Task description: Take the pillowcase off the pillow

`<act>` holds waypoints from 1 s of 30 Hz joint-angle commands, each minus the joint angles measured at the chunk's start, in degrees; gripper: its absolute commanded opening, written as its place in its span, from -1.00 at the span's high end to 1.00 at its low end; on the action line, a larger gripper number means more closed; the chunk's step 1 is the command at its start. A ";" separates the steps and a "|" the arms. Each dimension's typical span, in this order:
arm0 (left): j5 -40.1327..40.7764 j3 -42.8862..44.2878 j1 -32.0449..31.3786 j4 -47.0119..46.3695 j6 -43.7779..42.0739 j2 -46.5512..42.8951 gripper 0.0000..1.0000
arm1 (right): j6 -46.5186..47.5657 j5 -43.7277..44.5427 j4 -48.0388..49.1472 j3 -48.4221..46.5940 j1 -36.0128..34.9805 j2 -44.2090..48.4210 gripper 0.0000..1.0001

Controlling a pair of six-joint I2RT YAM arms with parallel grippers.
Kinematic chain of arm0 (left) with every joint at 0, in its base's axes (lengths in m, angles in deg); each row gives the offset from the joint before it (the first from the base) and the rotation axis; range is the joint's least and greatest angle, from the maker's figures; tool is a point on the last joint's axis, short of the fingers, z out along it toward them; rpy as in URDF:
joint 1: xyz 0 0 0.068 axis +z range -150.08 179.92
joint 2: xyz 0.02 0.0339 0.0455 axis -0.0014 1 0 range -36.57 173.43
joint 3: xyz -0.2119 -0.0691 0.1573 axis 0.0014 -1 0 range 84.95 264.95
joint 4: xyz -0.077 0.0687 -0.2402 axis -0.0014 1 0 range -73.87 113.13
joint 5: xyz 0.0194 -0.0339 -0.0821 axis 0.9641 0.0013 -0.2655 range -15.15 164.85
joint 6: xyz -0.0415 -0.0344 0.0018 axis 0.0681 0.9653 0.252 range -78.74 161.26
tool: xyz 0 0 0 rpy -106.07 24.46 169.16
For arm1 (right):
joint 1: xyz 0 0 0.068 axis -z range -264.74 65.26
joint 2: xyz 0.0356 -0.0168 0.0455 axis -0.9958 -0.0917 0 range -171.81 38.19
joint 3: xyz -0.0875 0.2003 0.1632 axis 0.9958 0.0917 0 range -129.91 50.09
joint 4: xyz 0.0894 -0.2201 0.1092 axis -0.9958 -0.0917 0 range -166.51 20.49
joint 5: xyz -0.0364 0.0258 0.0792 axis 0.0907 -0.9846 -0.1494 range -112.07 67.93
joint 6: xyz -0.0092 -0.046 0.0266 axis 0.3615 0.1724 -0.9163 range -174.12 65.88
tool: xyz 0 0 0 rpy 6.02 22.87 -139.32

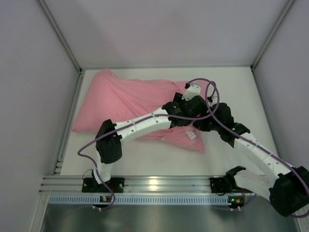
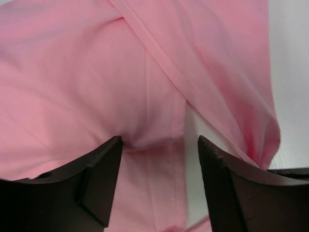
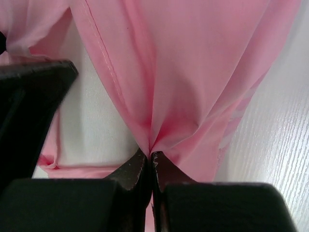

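Peeking from the open hem, the plump white pillow (image 3: 96,116) lies on the pale bench (image 1: 231,87) inside its pink fabric pillowcase (image 1: 125,99). The right end effector (image 3: 151,162) clamps that hem; the left end effector (image 2: 159,150) hangs spread. Unanchored, the pillow may drag along.

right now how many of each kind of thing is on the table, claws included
pillowcase, pink: 1
pillow, white, showing at the opening: 1
claws: 2, left claw open, right claw shut on the pillowcase
total: 4
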 commanded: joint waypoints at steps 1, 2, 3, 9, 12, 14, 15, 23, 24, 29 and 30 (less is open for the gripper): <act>8.35 4.06 1.56 6.38 2.48 3.78 -0.24 | -0.98 -0.93 2.50 0.36 0.69 1.68 1.00; 9.76 3.81 2.18 7.55 3.19 3.88 -0.11 | -1.06 -0.84 2.32 0.44 1.04 1.85 1.00; 9.86 3.38 2.97 8.43 4.41 3.70 0.09 | -1.15 -0.66 2.32 0.62 1.22 1.85 1.00; 10.65 -9.61 12.19 10.73 9.25 -8.49 1.00 | -2.03 0.83 2.06 1.50 4.90 1.32 1.00; 8.55 -18.41 21.13 10.46 9.87 -19.12 1.00 | -2.21 1.27 2.15 2.64 8.07 1.67 1.00; 7.23 -22.01 25.02 10.55 8.83 -23.96 1.00 | -1.95 1.36 2.06 3.08 9.82 1.50 1.00; 6.26 -24.90 26.78 10.38 8.38 -28.07 1.00 | -1.51 1.18 2.15 3.26 10.18 1.07 1.00; -20.85 -33.89 28.12 -1.57 1.00 -38.40 1.00 | -2.21 -7.96 10.32 4.93 7.03 -7.10 1.00; -22.90 -34.33 27.33 -2.54 0.82 -38.75 1.00 | -2.12 -7.96 10.58 4.84 6.59 -7.55 1.00; -27.94 -32.14 16.62 -5.01 2.58 -37.52 0.33 | -2.12 -8.48 11.73 5.28 5.88 -8.61 1.00; -25.58 -31.09 13.90 -4.92 2.93 -37.09 0.22 | -1.86 -8.57 11.73 5.19 5.88 -8.87 1.00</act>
